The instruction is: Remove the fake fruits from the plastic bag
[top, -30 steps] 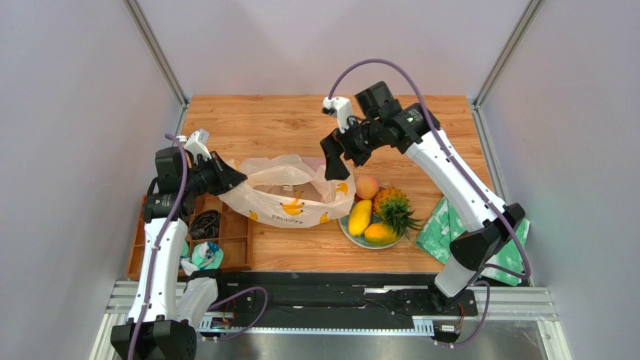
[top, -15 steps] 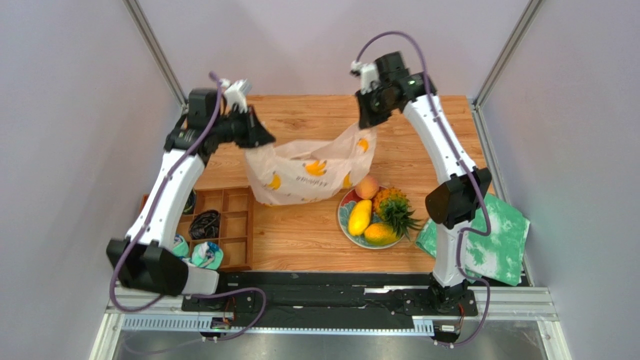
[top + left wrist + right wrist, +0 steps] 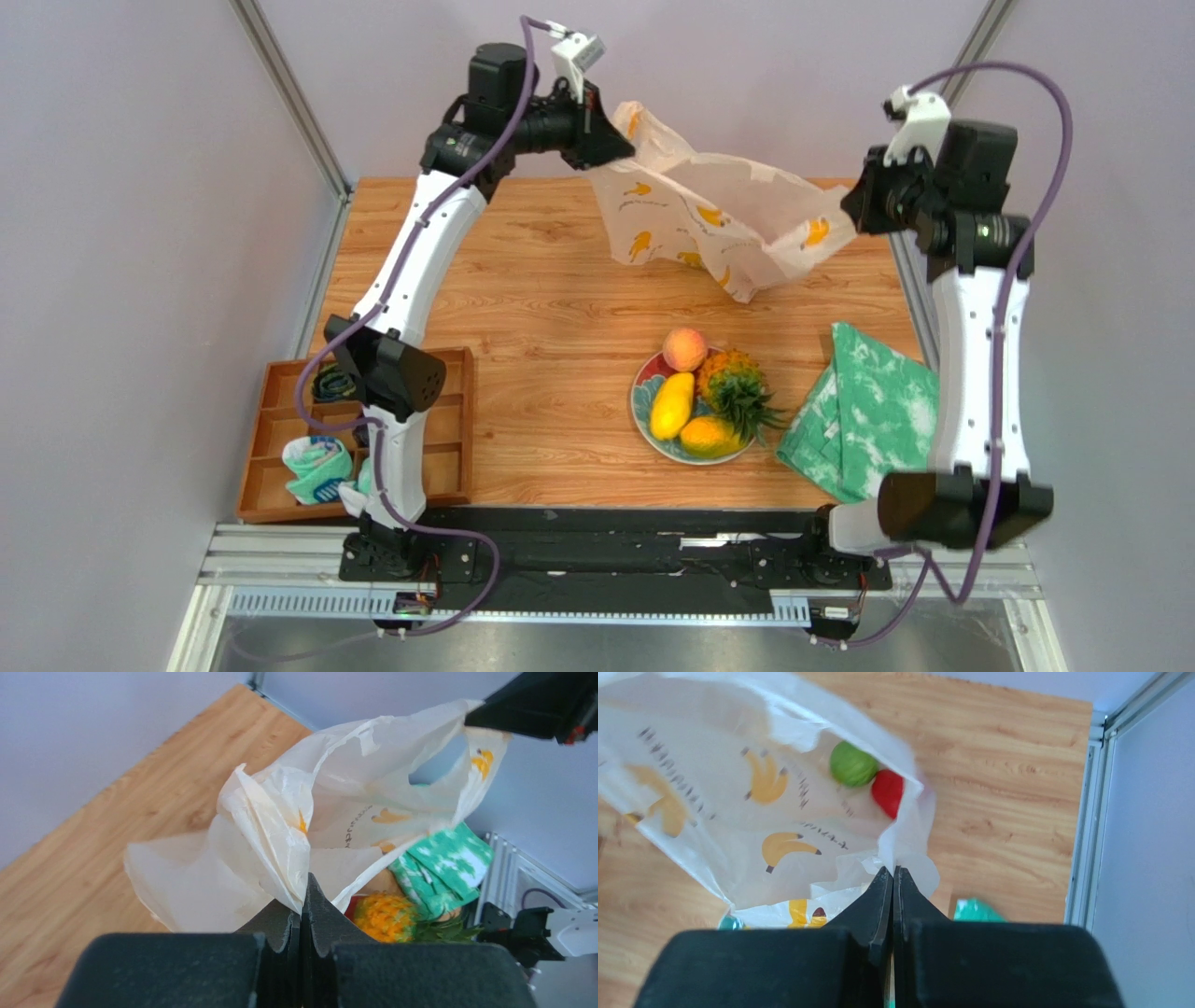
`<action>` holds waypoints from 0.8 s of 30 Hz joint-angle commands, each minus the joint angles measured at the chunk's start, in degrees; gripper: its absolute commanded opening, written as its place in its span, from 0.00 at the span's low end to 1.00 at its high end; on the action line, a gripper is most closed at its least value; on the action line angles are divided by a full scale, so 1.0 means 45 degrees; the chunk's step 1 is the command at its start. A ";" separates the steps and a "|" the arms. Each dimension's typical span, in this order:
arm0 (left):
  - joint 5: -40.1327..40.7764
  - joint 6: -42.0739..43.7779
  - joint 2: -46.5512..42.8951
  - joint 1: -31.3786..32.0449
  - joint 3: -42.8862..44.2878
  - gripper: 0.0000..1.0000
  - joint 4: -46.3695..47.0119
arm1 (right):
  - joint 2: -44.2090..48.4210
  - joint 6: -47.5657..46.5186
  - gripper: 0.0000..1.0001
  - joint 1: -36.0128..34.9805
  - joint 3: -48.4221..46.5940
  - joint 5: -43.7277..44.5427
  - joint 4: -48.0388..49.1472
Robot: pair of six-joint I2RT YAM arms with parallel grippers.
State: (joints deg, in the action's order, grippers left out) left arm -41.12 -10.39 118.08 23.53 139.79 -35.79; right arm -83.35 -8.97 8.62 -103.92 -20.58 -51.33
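Bag (image 3: pixel 716 210) is up in the air over the far half of the table (image 3: pixel 533 301). It is stretched between the 2 grippers and sags to a low corner between them.

Left gripper (image 3: pixel 615 143) is high at far centre-left, jaws clenched on a bunched edge of the bag. In the left wrist view the left gripper (image 3: pixel 304 882) has both jaws pressed together with film pinched between them, and the bag (image 3: pixel 351 812) fans out beyond.

Right gripper (image 3: pixel 852 210) is at the far right edge, jaws clamped on the bag's other end. In the right wrist view the right gripper (image 3: pixel 892 871) is closed tight on a thin fold of the bag (image 3: pixel 738 812).

Green fruit (image 3: pixel 853 764) and red pepper (image 3: pixel 887 791) touch each other and show at an open edge of the bag in the right wrist view. They sit inside the bag. The bag hides both in the top view.

Plate (image 3: pixel 640 399) sits centre-front on the table, apart from the bag. On it:
- peach (image 3: pixel 685 347) at the far rim
- 2 mangoes (image 3: pixel 672 406), 1 on the left and 1 at the near side
- pineapple (image 3: pixel 732 385) on the right, leaves pointing near-right

The left wrist view also shows the pineapple (image 3: pixel 384 917), just beside the cloth (image 3: pixel 442 861).

Cloth (image 3: pixel 863 413) is green-white and folded, right of the plate by the table's right edge. Wooden tray (image 3: pixel 267 476) with compartments sits at the left-front corner. It holds small items I can't identify.
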 commanded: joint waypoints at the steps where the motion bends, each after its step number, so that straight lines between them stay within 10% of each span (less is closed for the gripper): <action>1: -0.1192 -0.0850 -0.0009 0.1173 -0.1217 0.00 0.0453 | 0.2834 -0.1638 0.00 -0.0042 0.3242 0.0936 0.0567; 5: -0.1293 -0.1712 -0.0068 0.1958 -0.2039 0.00 0.0356 | 0.4906 -0.1775 0.00 0.0680 0.5434 0.2909 0.0393; 9: -0.0999 -0.2005 -0.0147 0.2388 -0.2683 0.00 0.0395 | 0.4970 -0.2848 0.75 0.0916 0.4353 0.1766 -0.0329; 12: -0.0823 -0.2338 -0.0108 0.2428 -0.2782 0.00 0.0551 | 0.4423 -0.2870 0.89 0.0838 0.2455 -0.1200 -0.0429; 17: -0.0783 -0.2709 0.0010 0.2466 -0.2762 0.00 0.0746 | 0.2393 -0.3412 0.70 -0.1072 -0.0226 -0.3062 -0.0953; 24: -0.0549 -0.2555 -0.0147 0.2486 -0.3075 0.00 0.0670 | -0.0107 -0.6949 0.24 -0.2502 0.1861 -0.2481 -0.2538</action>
State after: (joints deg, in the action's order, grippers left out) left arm -44.25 -21.82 118.65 34.50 126.21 -33.74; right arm -76.40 -30.68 -2.55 -100.84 -32.86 -56.75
